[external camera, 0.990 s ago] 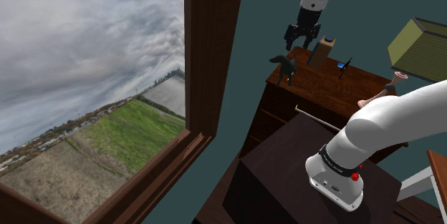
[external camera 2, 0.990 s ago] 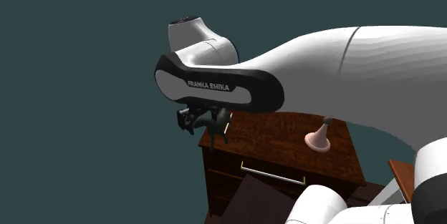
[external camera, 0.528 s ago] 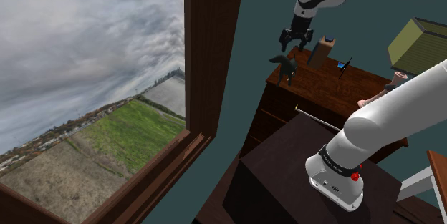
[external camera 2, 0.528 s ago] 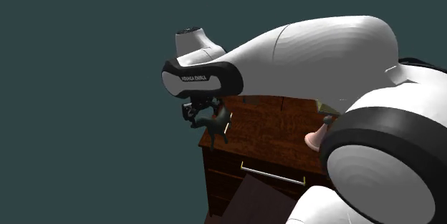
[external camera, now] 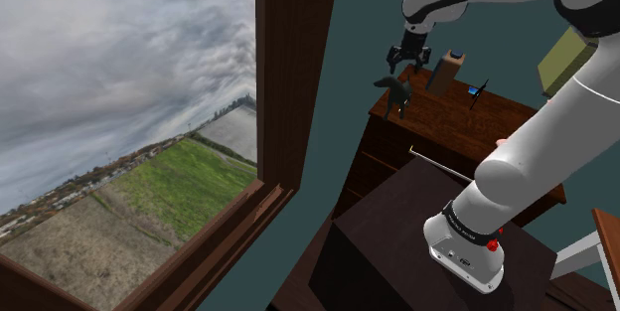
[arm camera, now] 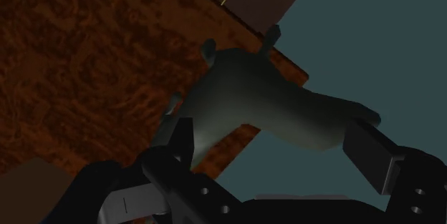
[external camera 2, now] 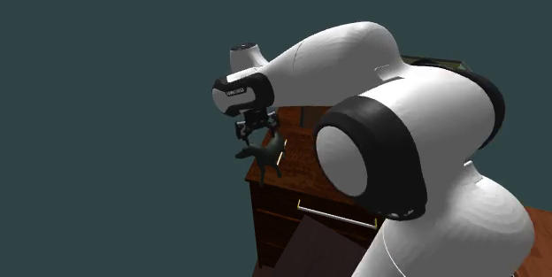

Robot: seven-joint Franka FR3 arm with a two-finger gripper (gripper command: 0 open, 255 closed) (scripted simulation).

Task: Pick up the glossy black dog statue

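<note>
The dog statue is dark grey-green and stands at the corner of the wooden dresser nearest the window. My black gripper hangs just above its back, open. In the second exterior view the gripper sits right over the dog at the dresser's edge. In the wrist view the dog lies beyond the gripper, between the lines of the two spread fingers; neither touches it.
A tilted box with a blue top and a small dark object stand behind the dog on the dresser. An olive lampshade is further back. A tall wooden window frame rises at the shoulder view's left. The dark stand is in front.
The gripper has moved toward the shoulder view's left and slightly down, from beside the tilted box to over the dog. The arm's links have swung across both exterior views.
</note>
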